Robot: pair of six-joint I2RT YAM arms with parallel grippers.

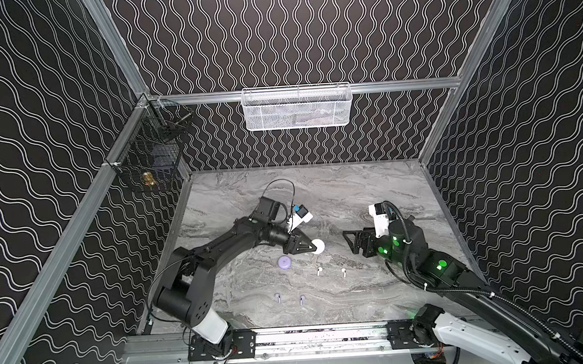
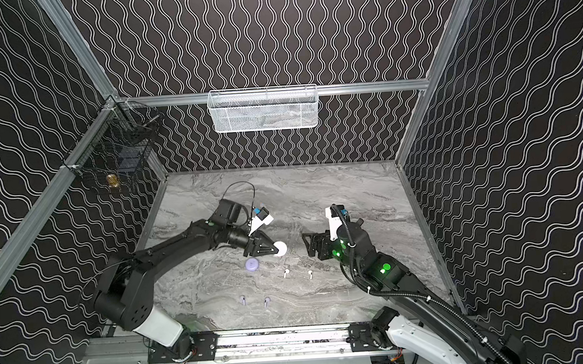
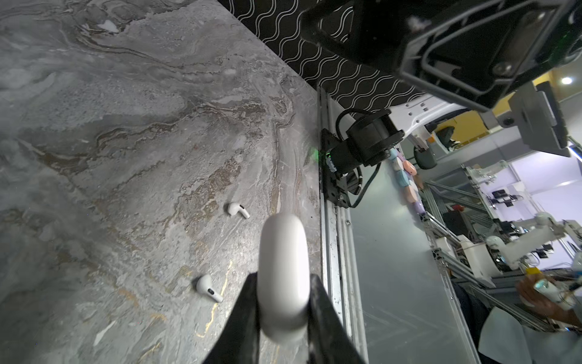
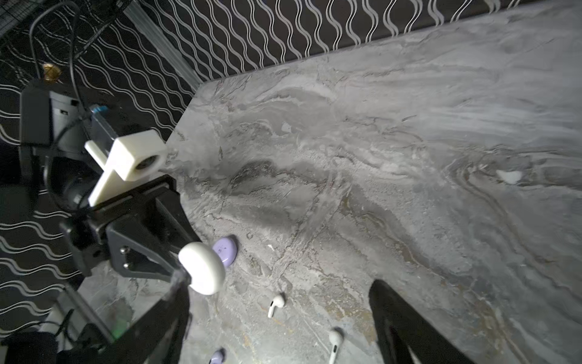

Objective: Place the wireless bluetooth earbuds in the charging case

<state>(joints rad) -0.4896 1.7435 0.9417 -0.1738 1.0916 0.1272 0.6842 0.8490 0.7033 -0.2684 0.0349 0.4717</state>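
The left fingers (image 3: 239, 318) are clenched on the white case (image 3: 282, 268), pinching its two flat faces and holding it on edge, clear of the worktop (image 1: 353, 193); the right fingers (image 4: 396, 318) stand spread and empty, to the right of the case, pointing at it but apart from it.

The case looks shut, so the step in hand is likely presenting it for opening; no earbud is in yet. The next move probably calls for the right fingers to catch the lid's edge and lift it while the left keep a steady hold; a loose pinch could let the smooth shell twist.

The two white earbuds (image 1: 319, 271) (image 1: 344, 272) lie on the worktop just nearer than the case, between both sets of fingers; the lavender case (image 1: 284, 262) sits to the near left of the left fingers; the two lavender earbuds (image 1: 277, 297) (image 1: 301, 299) lie nearer still, well apart from either.
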